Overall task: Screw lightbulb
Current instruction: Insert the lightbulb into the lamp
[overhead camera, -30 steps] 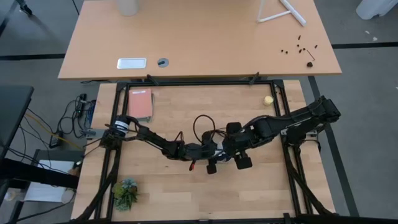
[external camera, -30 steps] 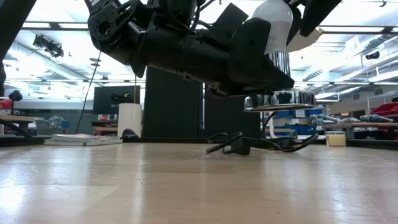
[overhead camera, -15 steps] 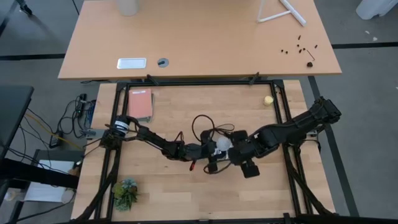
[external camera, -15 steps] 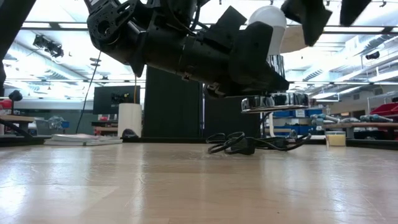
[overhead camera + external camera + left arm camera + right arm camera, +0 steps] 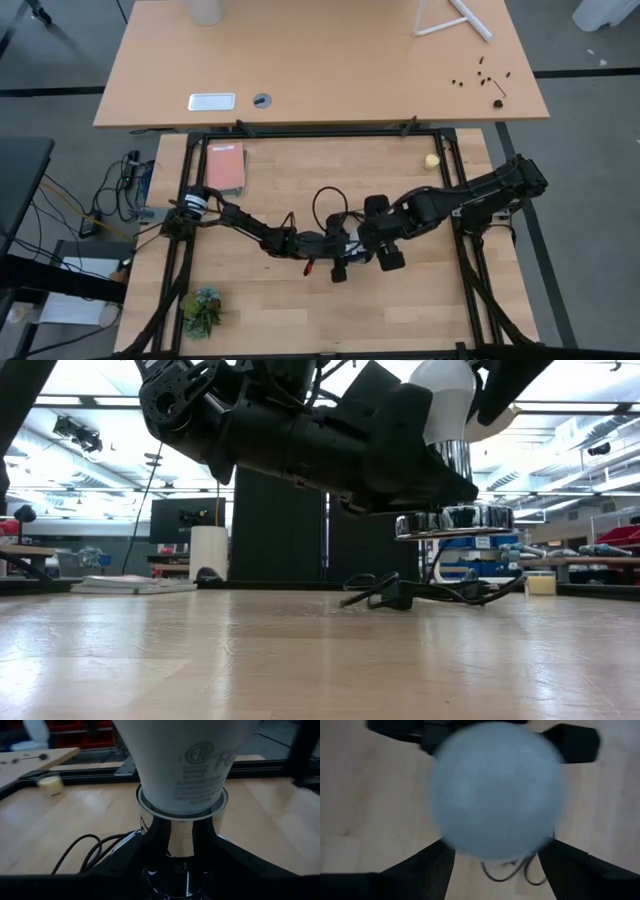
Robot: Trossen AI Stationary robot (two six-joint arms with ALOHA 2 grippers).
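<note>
The white lightbulb [image 5: 445, 405] stands upright with its neck [image 5: 182, 770] in a shiny chrome socket [image 5: 455, 518], held up over the table's middle. My left gripper [image 5: 345, 250] reaches in from the table's left and is shut on the socket. My right gripper [image 5: 378, 240] hangs over the bulb and points steeply down. It is open, with one finger on each side of the frosted globe [image 5: 495, 790], and it hides the bulb in the high view. The socket's black cord [image 5: 420, 592] trails down onto the wood. My left gripper pinches the socket's chrome neck [image 5: 180, 840], just under the bulb, between its two fingers [image 5: 115, 865]. They come in nearly level from the table's left. The socket stands upright, its disc foot lifted clear of the table. Whether my right gripper's fingers [image 5: 425, 870] touch the globe, I cannot tell.
A small yellow flat-sided thing lies at the far right of the work board. A reddish book [image 5: 226, 167] lies at the far left and a small plant [image 5: 203, 310] near the front left corner. The cord loops [image 5: 325, 200] behind the grippers.
My right gripper drew off toward the table's near right, baring the bulb in the high view, then came back over the globe to where it was a second ago. The gap between its fingers looks unchanged. The bulb stayed upright in the socket held by my left gripper.
</note>
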